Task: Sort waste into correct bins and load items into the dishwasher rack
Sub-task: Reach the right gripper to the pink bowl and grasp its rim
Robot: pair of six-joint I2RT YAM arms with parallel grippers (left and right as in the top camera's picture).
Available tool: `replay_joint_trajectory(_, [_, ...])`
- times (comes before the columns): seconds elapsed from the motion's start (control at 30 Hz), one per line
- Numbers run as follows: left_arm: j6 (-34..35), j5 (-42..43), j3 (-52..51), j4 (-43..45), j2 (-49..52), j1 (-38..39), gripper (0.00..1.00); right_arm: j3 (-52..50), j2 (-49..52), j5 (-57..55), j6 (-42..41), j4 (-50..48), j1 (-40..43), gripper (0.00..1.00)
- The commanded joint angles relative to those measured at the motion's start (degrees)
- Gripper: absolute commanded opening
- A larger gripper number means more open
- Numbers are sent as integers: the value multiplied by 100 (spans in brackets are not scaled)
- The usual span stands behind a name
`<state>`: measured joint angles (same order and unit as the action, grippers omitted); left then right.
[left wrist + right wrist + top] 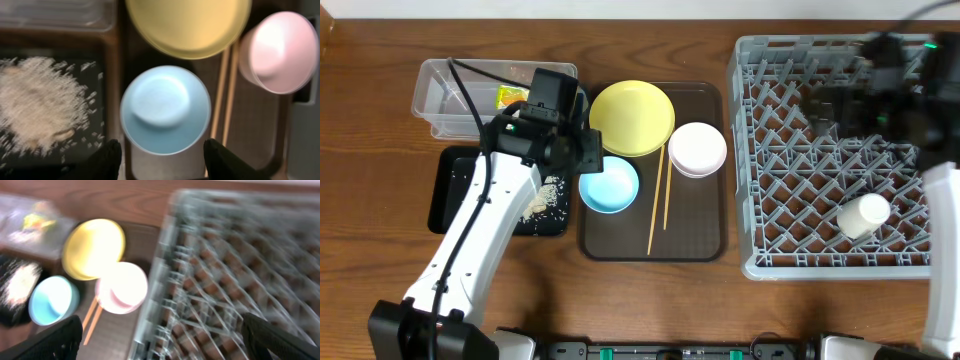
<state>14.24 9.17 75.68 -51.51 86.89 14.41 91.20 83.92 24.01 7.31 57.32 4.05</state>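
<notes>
- The left jaws [162,162] stand partly apart, one fingertip on each side of the near edge of the light-blue bowl [609,184]. They hang above it, and no grip on it shows.
- The blue bowl sits upright at the left side of the dark-brown serving tray [705,225], just below the yellow plate [631,118].
- The white bowls [697,149] sit as a small stack on the same tray, right of the plate and touching its edge.
- The chopsticks [658,200] lie side by side on the tray between the blue bowl and the white bowls, running down from under the plate's edge.
- The black tray [447,190] lies on the bench [370,200] just left of the serving tray, with a heap of rice [548,197] in it near its right end.
- The clear tub [435,100] stands behind the black tray, and the snack wrapper [511,97] lies inside it.
- The right jaws [167,340] are spread wide and hold nothing. The arm hangs over the far part of the grey rack [790,200].
- The rack stands at the right of the bench, beside the serving tray.
- The small white cup [862,214] lies on its side in the rack, toward the near right.
</notes>
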Motion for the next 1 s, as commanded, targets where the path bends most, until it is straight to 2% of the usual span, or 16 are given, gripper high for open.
replay_joint_trajectory(0.0, [435,-411,42,-142,-109,-229,56,15,157,160,400,-188,-667,98])
replay_joint_trajectory(0.17, [455,-407,42,-205,-470,-765,58,15,533,-833,413,-358,-1665,97])
replay_joint_trajectory(0.4, [452,-409,42,-203,-787,-1049,62,15,1510,-2020,417,-839,-2472,97])
replay_joint_trajectory(0.67, [452,-407,39,-245,-787,-1049,62,15,2745,-2210,723,-1447,-2583,93])
replay_joint_trajectory(0.97, [452,-407,39,-245,-787,-1049,62,13,3486,-2203,1150,-1646,-2594,93])
